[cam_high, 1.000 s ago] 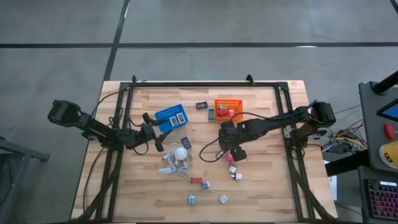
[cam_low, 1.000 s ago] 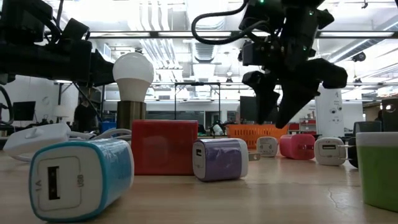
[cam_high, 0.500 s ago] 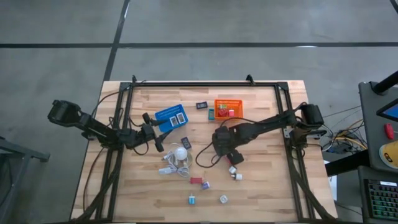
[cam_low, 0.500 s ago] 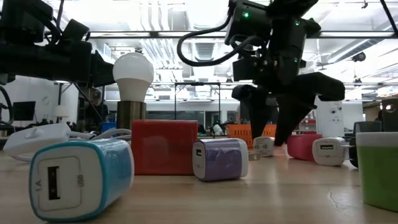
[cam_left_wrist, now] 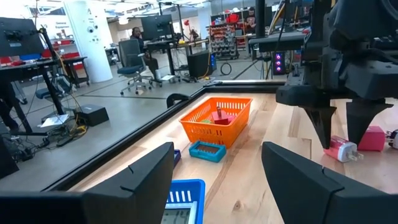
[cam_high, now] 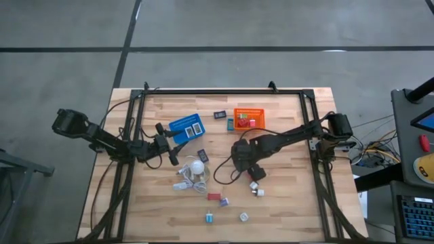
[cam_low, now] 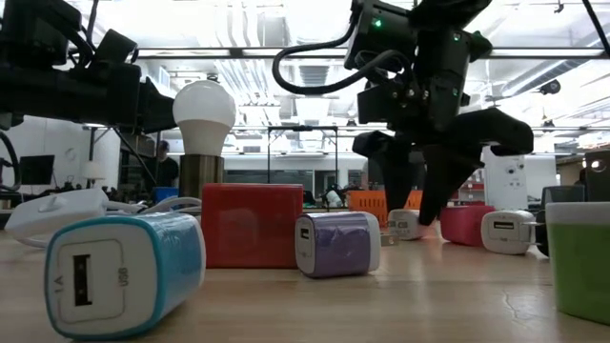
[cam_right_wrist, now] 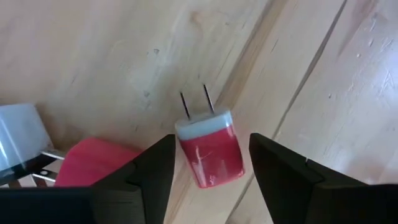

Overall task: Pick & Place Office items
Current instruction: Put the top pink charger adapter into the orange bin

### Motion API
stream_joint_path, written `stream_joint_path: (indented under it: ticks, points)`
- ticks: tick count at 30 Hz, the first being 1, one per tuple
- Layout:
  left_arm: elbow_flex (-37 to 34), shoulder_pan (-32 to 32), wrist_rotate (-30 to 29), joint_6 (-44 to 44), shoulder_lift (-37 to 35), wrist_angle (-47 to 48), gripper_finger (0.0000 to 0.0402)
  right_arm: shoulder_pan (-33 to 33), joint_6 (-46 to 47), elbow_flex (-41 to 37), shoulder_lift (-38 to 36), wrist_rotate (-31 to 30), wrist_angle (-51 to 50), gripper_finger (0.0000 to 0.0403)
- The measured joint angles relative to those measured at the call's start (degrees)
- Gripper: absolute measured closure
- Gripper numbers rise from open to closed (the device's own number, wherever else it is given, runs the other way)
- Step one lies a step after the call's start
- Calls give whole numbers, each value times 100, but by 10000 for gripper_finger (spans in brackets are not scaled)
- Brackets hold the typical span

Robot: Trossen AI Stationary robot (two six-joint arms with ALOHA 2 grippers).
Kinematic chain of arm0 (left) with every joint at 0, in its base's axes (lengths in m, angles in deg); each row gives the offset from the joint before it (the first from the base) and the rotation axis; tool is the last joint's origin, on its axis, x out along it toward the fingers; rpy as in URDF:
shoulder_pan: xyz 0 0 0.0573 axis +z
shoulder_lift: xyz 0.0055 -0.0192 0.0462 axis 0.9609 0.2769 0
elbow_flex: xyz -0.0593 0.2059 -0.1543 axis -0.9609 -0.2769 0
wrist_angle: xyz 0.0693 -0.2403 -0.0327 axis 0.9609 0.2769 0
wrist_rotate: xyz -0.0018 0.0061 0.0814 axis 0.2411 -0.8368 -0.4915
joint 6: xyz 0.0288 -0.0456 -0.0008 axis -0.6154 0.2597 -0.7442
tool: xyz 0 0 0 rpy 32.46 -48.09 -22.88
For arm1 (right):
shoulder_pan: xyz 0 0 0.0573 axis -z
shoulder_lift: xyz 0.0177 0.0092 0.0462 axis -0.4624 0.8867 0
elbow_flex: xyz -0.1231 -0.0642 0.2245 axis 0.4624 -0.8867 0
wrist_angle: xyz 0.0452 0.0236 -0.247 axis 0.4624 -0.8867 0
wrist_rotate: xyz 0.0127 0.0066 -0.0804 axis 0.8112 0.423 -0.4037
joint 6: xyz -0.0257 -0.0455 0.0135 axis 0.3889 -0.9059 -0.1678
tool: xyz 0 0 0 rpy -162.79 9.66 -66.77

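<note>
From above, the right gripper (cam_high: pixel 248 169) is low at the table's middle, over the chargers; the left gripper (cam_high: pixel 173 150) waits beside the blue basket (cam_high: pixel 186 127). In the right wrist view, its open fingers (cam_right_wrist: pixel 143 180) stand on both sides of a red charger (cam_right_wrist: pixel 211 150) lying on the wood. In the left wrist view, the left fingers (cam_left_wrist: pixel 149 171) are apart, holding nothing.

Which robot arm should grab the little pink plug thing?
Probably the right: its open gripper hangs right over the pink plug. The left gripper waits far off by the blue basket.
</note>
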Motion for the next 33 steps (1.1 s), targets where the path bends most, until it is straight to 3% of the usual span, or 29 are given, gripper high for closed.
stream_joint_path:
  ticks: [6,11,18,26,33]
  points:
    - [0,0,0,13,0,0,154,0,-103,-4,217,80,89,227]
    - [0,1,-2,17,0,6,154,0,-163,22,396,162,91,280]
    - [0,2,-2,17,0,21,154,-1,-230,64,313,88,109,281]
    - [0,1,-2,39,0,34,154,-16,-199,293,169,-735,193,281]
    - [-11,2,-3,69,1,67,154,339,-165,404,-138,-1480,20,281]
